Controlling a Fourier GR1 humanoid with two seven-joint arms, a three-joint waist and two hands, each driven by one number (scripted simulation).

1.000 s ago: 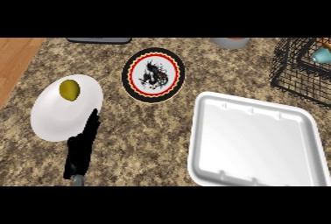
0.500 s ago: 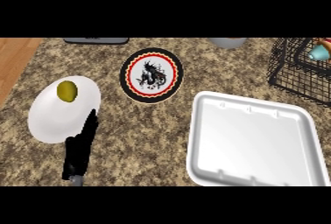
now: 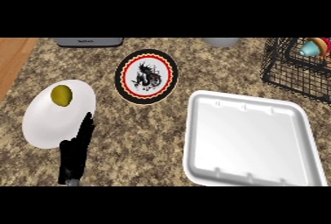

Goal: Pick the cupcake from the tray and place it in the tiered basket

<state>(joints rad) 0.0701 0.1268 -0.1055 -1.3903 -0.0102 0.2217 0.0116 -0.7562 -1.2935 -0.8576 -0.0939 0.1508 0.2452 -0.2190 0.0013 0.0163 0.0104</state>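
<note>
step: placing looks done | tray (image 3: 252,140) bare, what's probably the cupcake (image 3: 314,46) sits in basket (image 3: 284,65) | left hand (image 3: 76,148) by plate (image 3: 45,127), fingers straight, together, holding nothing | right hand out of shot | next: nothing much, I'd guess, maybe check it's settled

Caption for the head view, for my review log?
Left hand open at edge of white plate; tray bare, small pink-and-teal item inside the wire basket.

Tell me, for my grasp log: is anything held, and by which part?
Nothing visibly held: the left hand rests open by the white plate; the right hand is unseen.
</note>
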